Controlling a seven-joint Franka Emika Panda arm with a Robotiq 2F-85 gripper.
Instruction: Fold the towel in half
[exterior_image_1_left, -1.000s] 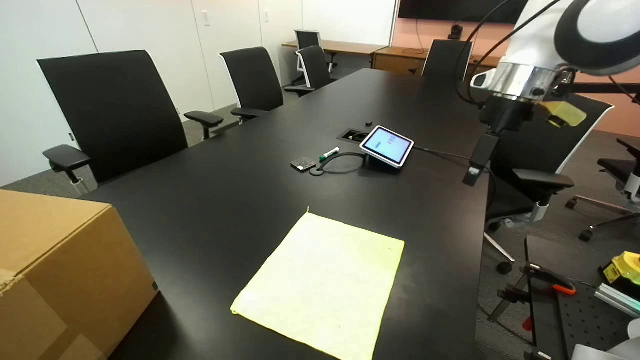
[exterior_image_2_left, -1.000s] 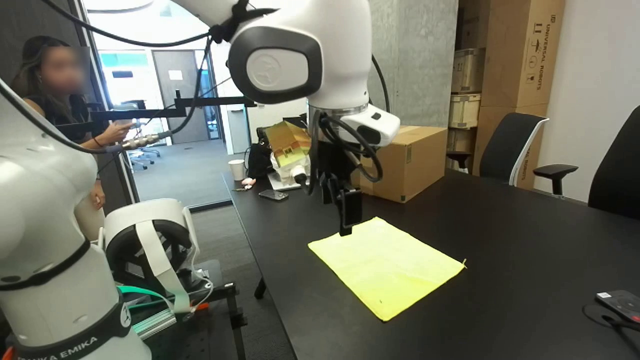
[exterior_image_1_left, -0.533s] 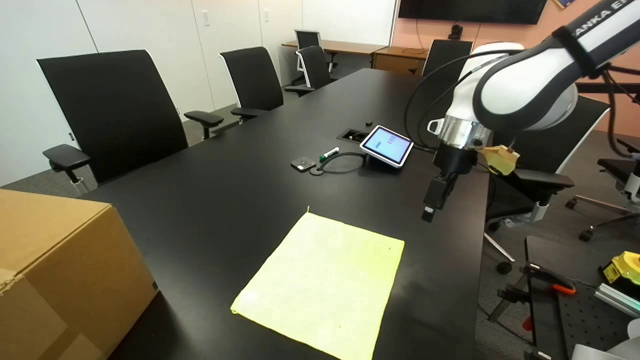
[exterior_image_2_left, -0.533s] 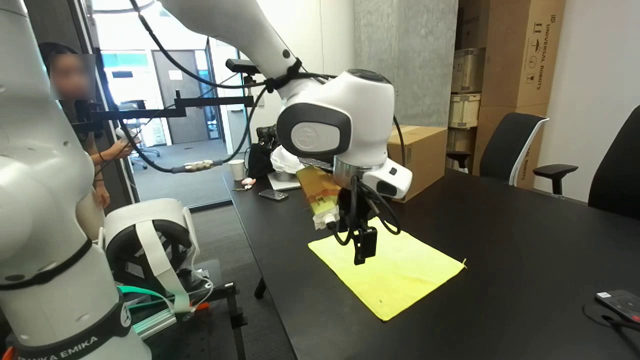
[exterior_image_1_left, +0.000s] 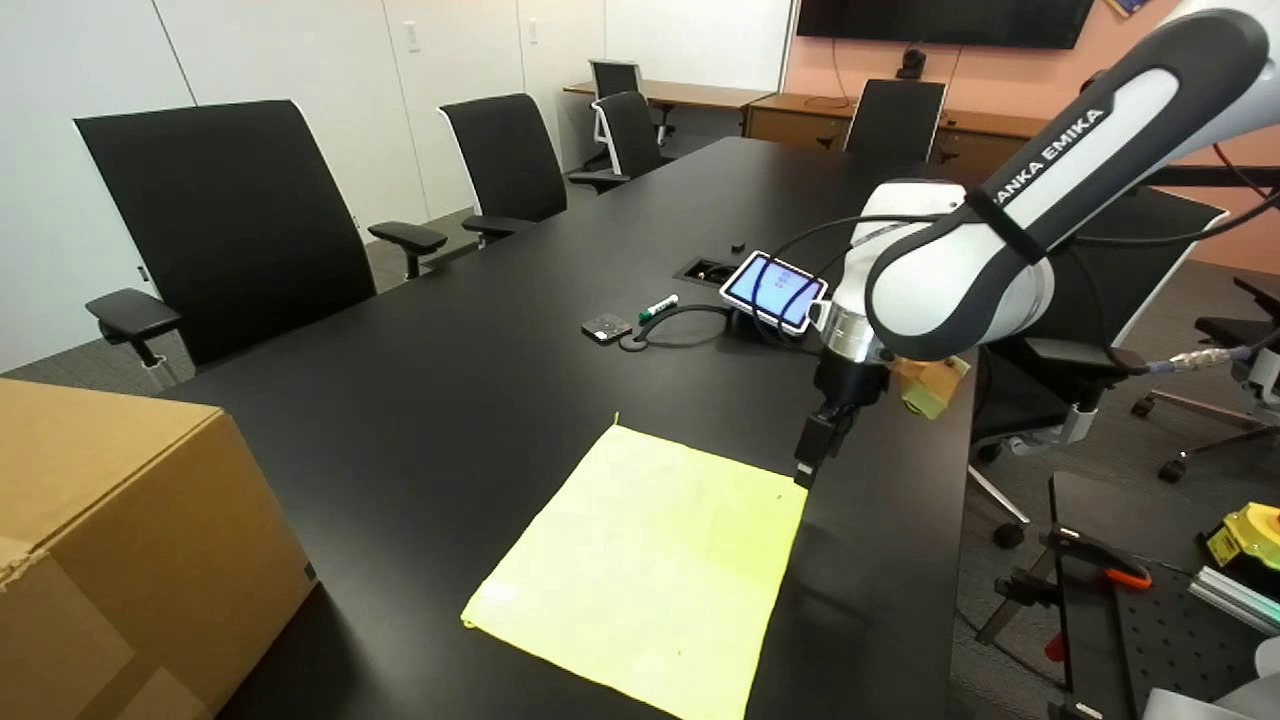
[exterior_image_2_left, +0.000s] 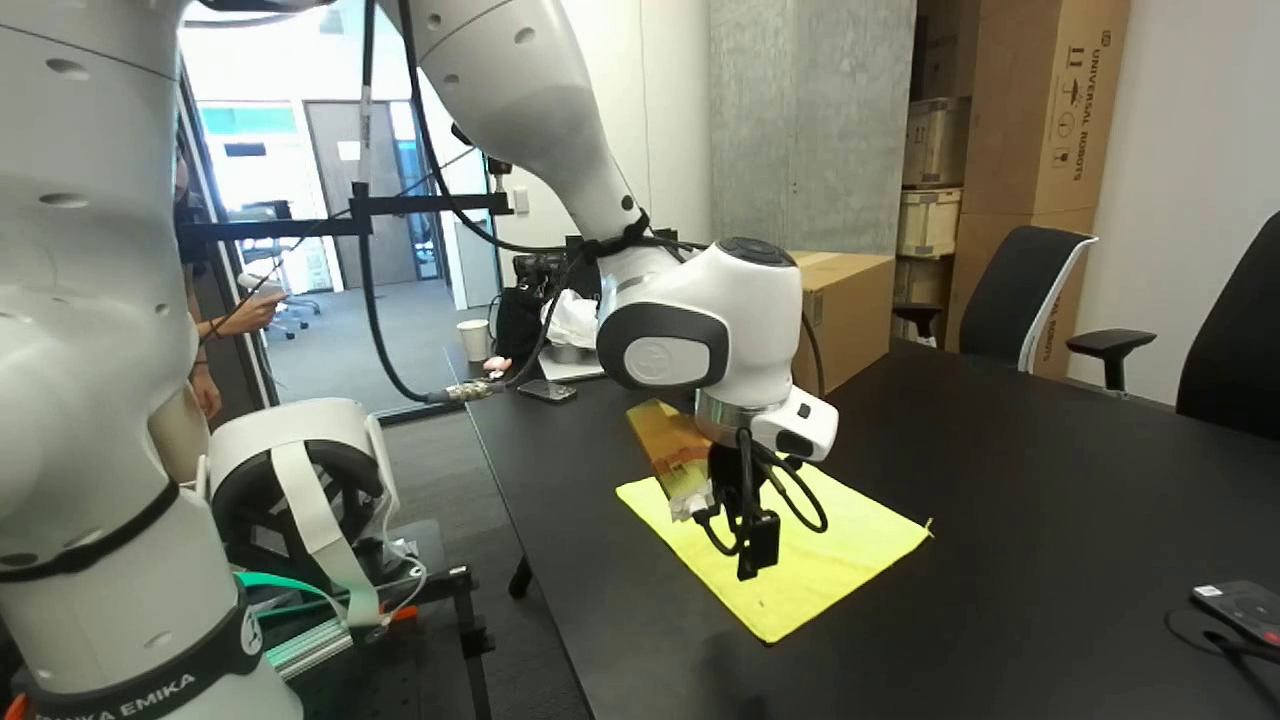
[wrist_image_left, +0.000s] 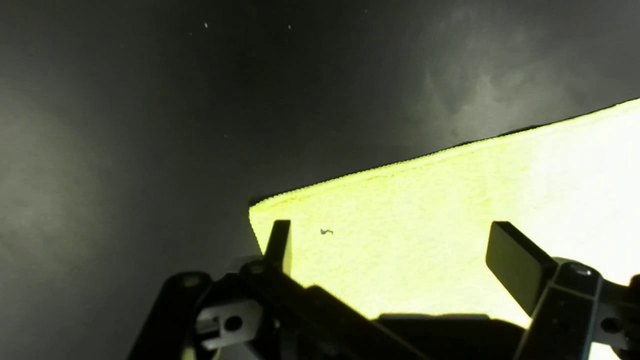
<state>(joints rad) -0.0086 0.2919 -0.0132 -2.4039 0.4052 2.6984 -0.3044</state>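
End effector (wrist_image_left: 390, 223) over corner of yellow towel (exterior_image_1_left: 640, 570), fingers parted wide, small dark mark (wrist_image_left: 326, 231) showing between them in wrist view! Any contact? Cannot tell. Yellow towel spread out flat on black tabletop (exterior_image_1_left: 450, 430), cardboard box (exterior_image_1_left: 160, 560) sitting there too, apart from it. Lit tablet (exterior_image_1_left: 775, 288) tilted up, well apart from yellow towel, green-and-white marker (exterior_image_1_left: 659, 307) near tablet.

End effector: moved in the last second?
Yes. In an exterior view, the end effector has shifted left and down in the picture against the unmoved tablet, and now appears at a corner of the towel; contact can't be told.
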